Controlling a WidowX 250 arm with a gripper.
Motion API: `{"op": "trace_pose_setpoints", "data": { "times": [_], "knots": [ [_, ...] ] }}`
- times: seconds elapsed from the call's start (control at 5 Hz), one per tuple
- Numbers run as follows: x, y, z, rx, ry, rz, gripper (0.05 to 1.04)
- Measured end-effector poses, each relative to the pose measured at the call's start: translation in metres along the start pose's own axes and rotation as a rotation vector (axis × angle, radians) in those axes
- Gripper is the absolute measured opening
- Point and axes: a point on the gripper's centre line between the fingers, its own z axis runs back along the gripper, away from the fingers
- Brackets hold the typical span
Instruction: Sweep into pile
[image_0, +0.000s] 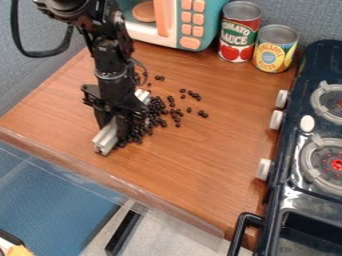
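Black beans (155, 112) lie along the silver bar (105, 139) squeezed in the claw (113, 127), near the tabletop's (200, 165) front edge. Sweeping seems half done; next, go around the stray beans (203, 114) and push them in.

Teal-and-white toy microwave (210, 25), orange buttons, at 12 o'clock. Red-labelled metal can (239, 35), 1 o'clock; yellow-labelled metal can (274, 50) just beside. Dark toy stove (290, 145), white knobs, 3 o'clock.

The black arm (112, 50) hangs from the upper left — its hand (113, 131) pointing down, clamped.
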Motion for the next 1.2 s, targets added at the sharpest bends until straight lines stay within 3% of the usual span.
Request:
{"op": "trace_pose_setpoints", "data": {
  "times": [0.6,1.2],
  "knots": [
    [-0.001,-0.031,0.0,-0.059,0.02,0.044,0.389],
    [0.006,-0.053,0.0,-0.156,0.043,0.142,0.389]
  ]
}}
